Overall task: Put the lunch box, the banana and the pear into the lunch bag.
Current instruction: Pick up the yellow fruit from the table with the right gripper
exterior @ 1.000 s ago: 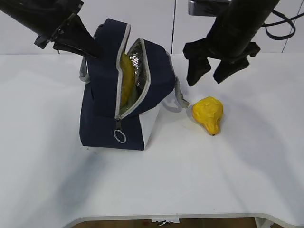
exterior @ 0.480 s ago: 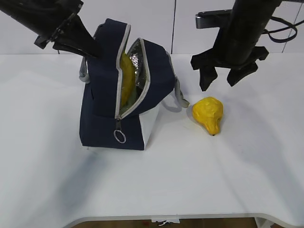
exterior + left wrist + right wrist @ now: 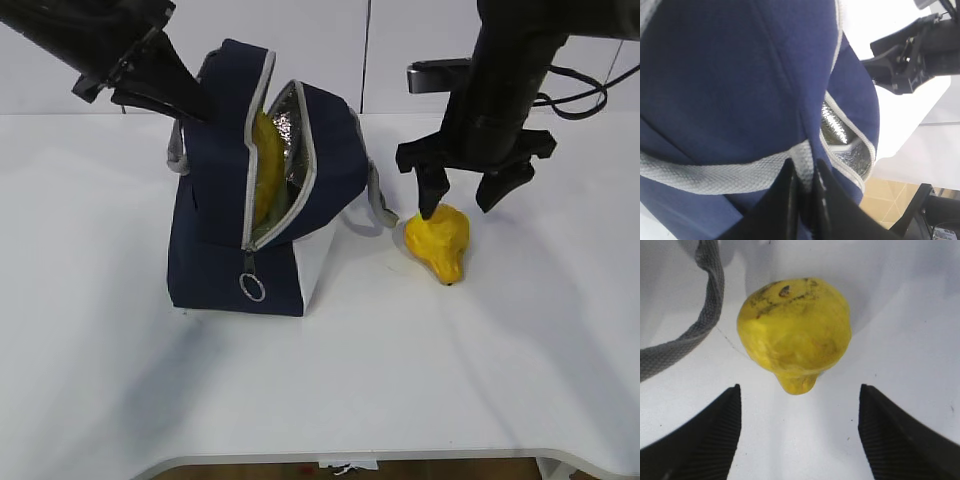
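The navy lunch bag (image 3: 215, 235) stands upright on the white table, its zipper open and silver lining showing. The yellow banana (image 3: 265, 170) stands inside the opening. My left gripper (image 3: 805, 176) is shut on the bag's grey webbing handle (image 3: 715, 175), at the bag's upper left in the exterior view. The orange-yellow pear (image 3: 438, 240) lies on the table to the right of the bag. My right gripper (image 3: 460, 200) hangs open just above it, the pear (image 3: 795, 332) ahead of its fingers (image 3: 715, 435) and not between them. The lunch box is out of view.
A loose grey handle loop (image 3: 378, 205) of the bag lies on the table between bag and pear, and it also shows as a strap (image 3: 705, 315) left of the pear. White table (image 3: 400, 380) stretches to the front edge.
My right gripper has come down and slightly right, from high above the table to just over the pear, still open. The left gripper and bag have not moved.
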`<move>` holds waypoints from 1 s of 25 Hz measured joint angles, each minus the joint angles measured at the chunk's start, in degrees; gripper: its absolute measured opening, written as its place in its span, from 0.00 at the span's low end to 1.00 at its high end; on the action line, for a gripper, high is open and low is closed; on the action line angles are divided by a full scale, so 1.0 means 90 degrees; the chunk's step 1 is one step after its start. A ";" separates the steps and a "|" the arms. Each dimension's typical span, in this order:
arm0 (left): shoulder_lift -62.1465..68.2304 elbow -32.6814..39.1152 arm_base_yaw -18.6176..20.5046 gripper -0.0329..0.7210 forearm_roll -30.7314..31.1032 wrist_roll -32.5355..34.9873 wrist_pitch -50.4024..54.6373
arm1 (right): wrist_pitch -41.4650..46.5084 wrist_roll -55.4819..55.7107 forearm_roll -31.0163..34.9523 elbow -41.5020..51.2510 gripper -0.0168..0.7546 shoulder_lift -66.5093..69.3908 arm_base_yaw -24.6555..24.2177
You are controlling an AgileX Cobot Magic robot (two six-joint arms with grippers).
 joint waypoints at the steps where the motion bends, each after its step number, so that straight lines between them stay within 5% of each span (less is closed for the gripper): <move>1: 0.0000 0.0000 0.0000 0.06 0.0000 0.0000 0.0000 | 0.0096 0.0000 0.0006 0.0000 0.75 0.0000 0.0000; 25: 0.0000 0.0000 0.0000 0.06 0.0028 0.0000 0.0000 | -0.0582 0.0203 0.0099 -0.0050 0.75 0.0458 0.0000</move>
